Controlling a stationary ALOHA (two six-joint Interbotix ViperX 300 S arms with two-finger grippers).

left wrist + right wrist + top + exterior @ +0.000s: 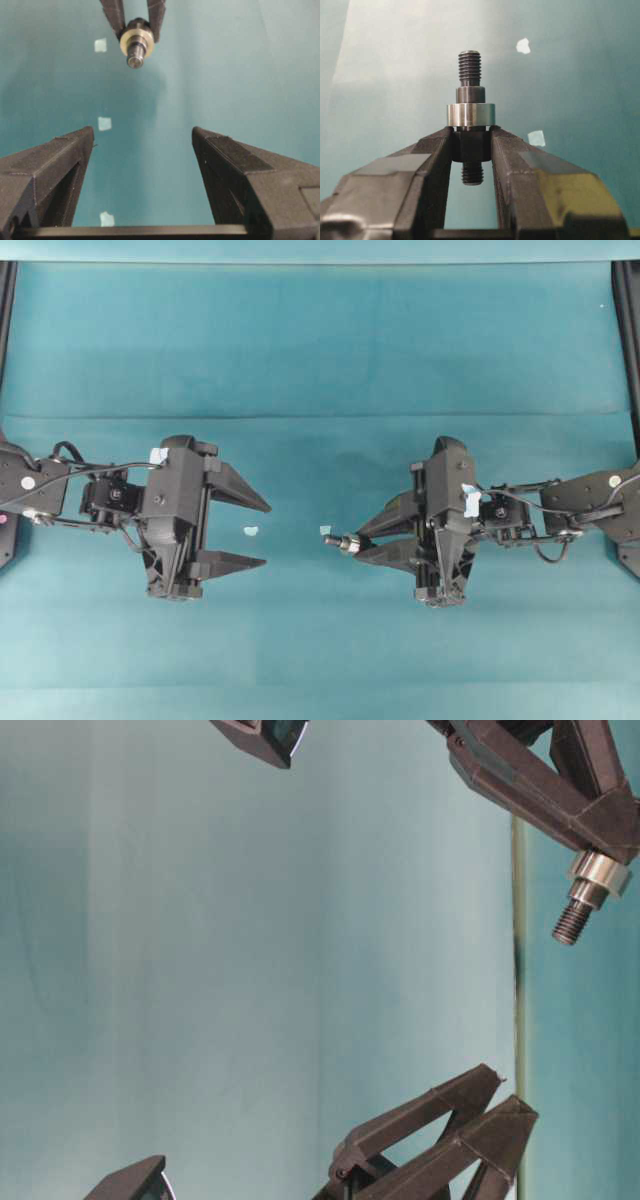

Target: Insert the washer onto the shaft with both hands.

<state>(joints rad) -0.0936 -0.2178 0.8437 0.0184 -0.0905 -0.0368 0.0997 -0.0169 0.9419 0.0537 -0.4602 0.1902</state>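
My right gripper [471,145] is shut on the thick middle of the dark stepped shaft [470,75]. The silver washer [470,114] sits around the shaft, resting right above the fingertips. In the overhead view the right gripper [365,542] points left, and the shaft [333,541] with the washer [350,543] sticks out past its tips. My left gripper [266,534] stands wide open and holds nothing, a short way to the left and facing the shaft. From the left wrist view the shaft end [135,61] and washer [136,40] are straight ahead, well beyond the open left gripper [143,132].
Small pale blue tape bits [251,531] [325,530] lie on the teal cloth [320,350] between the grippers. Black frame posts [626,330] stand at the far left and right edges. Both arms reach in from the sides.
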